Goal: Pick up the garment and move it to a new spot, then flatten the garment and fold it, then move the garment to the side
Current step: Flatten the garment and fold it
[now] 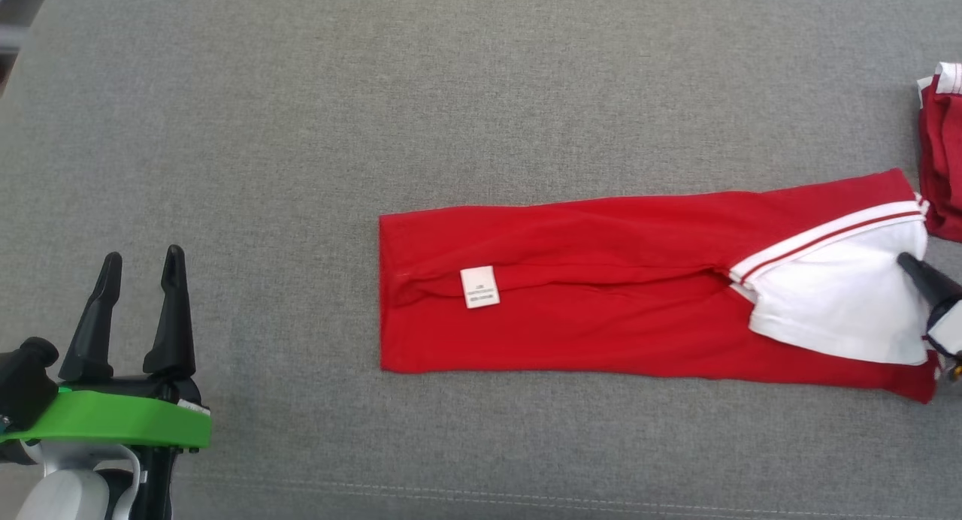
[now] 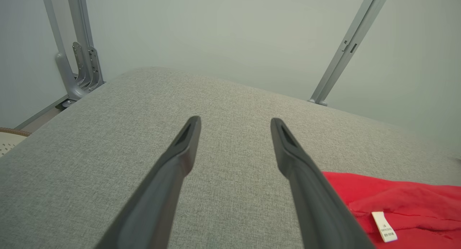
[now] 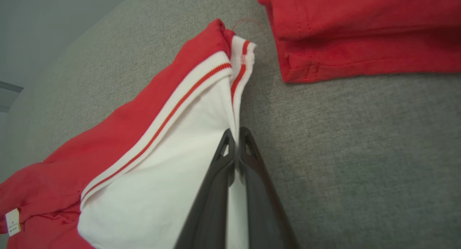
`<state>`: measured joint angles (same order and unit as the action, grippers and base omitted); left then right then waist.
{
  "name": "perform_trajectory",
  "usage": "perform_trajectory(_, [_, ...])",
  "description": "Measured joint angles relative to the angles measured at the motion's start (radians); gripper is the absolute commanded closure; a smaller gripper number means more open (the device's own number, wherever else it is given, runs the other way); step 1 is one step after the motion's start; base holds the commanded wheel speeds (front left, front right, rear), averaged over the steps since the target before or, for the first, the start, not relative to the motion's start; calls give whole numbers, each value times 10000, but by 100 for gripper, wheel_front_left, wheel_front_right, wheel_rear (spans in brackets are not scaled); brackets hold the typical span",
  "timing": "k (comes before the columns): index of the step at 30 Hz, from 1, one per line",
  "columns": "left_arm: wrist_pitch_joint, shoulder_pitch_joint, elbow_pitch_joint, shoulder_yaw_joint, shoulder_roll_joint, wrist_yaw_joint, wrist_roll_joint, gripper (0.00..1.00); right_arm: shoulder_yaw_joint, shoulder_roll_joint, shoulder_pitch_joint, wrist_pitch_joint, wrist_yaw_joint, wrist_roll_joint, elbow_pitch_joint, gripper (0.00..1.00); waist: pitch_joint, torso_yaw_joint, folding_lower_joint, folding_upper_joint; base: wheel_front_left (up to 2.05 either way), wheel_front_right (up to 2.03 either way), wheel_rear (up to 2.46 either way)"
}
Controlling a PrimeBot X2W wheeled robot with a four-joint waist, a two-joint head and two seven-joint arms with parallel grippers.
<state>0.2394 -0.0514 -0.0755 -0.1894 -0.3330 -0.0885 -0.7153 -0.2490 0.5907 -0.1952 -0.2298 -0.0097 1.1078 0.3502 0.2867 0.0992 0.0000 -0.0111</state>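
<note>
- Pinching the white edge of the red garment (image 1: pixel 601 332), our right gripper (image 3: pixel 234 133) has its jaws closed on it.
- Our left gripper (image 1: pixel 143 254) hovers well apart, jaws wide, empty.

Red garment (image 1: pixel 601 294), white striped trim.

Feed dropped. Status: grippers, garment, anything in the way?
Right gripper shut on garment, white edge. Left gripper open, off the cloth. Second red garment close beside the grip.

The white care label (image 1: pixel 480 287) on the red garment (image 1: pixel 571 317) bears print too small to read.
</note>
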Motion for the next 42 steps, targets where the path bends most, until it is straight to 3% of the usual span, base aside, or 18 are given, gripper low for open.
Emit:
perform_trajectory(7, [6,2,-6,-13,35,-2,0,0,1137,1264,346,-86,-186,362,171,100,-73,-129,0,0,0,0,0])
perform_trajectory(10, [6,2,0,-17,40,-2,0,0,1381,1323,398,-286,38,920,-313,100,-127,-139,0,0,0,0,0])
perform_trajectory(15, [8,3,4,-111,48,2,0,0,932,721,391,-1087,876,1879,-1998,100,-163,-196,0,0,0,0,0])
perform_trajectory(22, [-69,-12,303,-407,31,67,79,0,-169,-146,-119,-1580,976,2040,-4148,100,-148,-234,0,0,0,0,0])
perform_trajectory(27, [-201,-203,370,-685,36,199,117,0,-1344,-867,-156,-1770,922,1478,-4537,100,-93,-189,0,0,0,0,0])
perform_trajectory(37, [-378,-346,671,-748,29,284,163,0,-2476,-2406,-495,-1195,159,48,-4349,100,122,-75,0,0,0,0,0])
perform_trajectory(42, [-462,-371,746,-895,33,451,163,0,-2974,-2871,-677,-951,-42,-591,-3996,100,176,-103,0,0,0,0,0])
